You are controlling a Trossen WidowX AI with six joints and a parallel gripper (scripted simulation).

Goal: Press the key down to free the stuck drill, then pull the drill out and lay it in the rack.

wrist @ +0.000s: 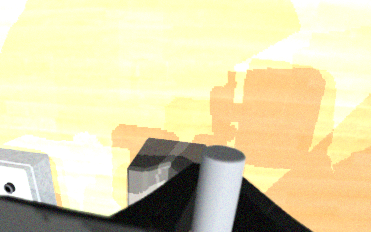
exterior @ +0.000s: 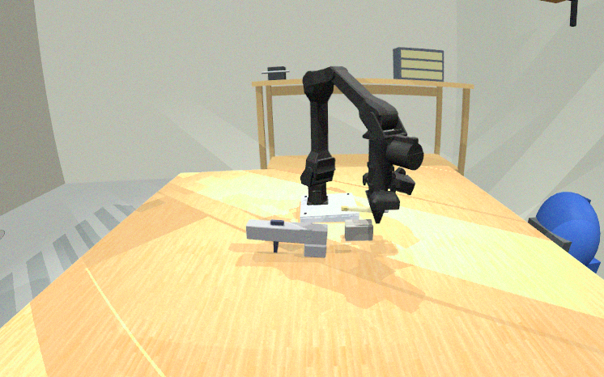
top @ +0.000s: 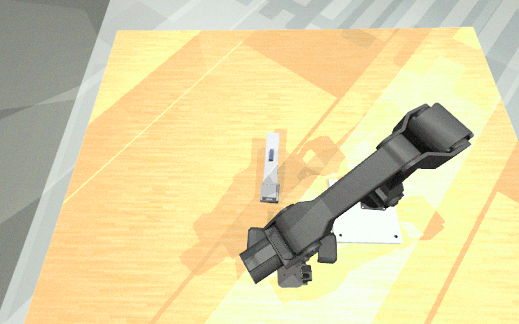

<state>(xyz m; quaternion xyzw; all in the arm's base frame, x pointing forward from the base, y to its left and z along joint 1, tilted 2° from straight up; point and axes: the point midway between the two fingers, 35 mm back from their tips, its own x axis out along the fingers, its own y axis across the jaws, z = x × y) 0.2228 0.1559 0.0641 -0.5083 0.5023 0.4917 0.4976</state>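
The hand (exterior: 378, 216) points down over the wooden surface (exterior: 201, 304), its fingers closed on the drill (wrist: 219, 192), a pale grey cylinder that rises between the dark fingers in the wrist view (only its round end and upper shaft show there). Just beside the hand, at the edge of the white base plate (exterior: 330, 210), sits the small grey rack (exterior: 359, 230); in the wrist view the same block (wrist: 166, 167) lies close behind the drill, though whether they touch cannot be told. Further off to the side stands the long grey fixture (exterior: 286, 232), with the dark key (exterior: 276, 222) on its top face and a thin dark pin below it reaching toward the surface.
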